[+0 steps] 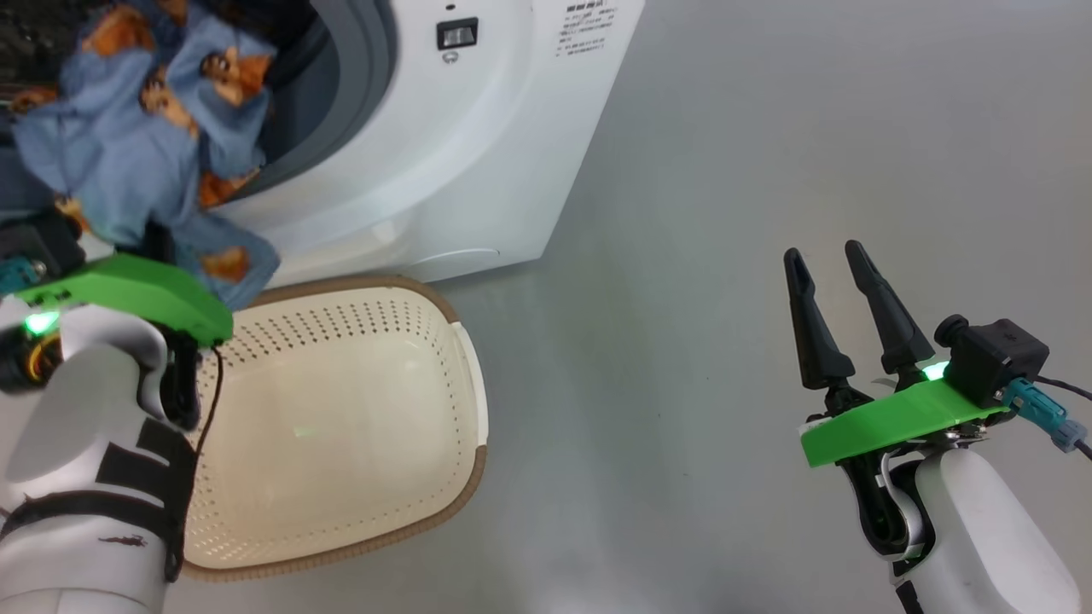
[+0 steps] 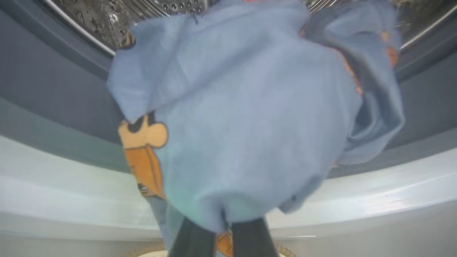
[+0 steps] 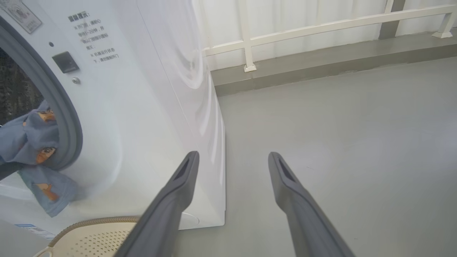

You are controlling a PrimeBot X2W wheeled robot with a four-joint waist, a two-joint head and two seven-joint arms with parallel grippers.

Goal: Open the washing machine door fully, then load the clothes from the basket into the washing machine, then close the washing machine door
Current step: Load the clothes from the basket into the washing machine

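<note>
The clothes, bunched light blue fabric with orange-brown cartoon prints, hang across the washing machine's grey gasket at the drum mouth, pinched in the left gripper's fingers; the right gripper's fingers are spread apart above the floor

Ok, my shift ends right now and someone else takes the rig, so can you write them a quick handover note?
Left gripper: shut on the clothes, holding them at the mouth of the washing machine. One fold hangs outside, below the grey gasket.
Right gripper: open, empty, over the floor to the machine's right.
Basket: on the floor in front of the machine; the part in view is empty.
Done: the clothes are out of the basket.
Left: push the clothes fully into the drum, release, withdraw, close the door.
</note>
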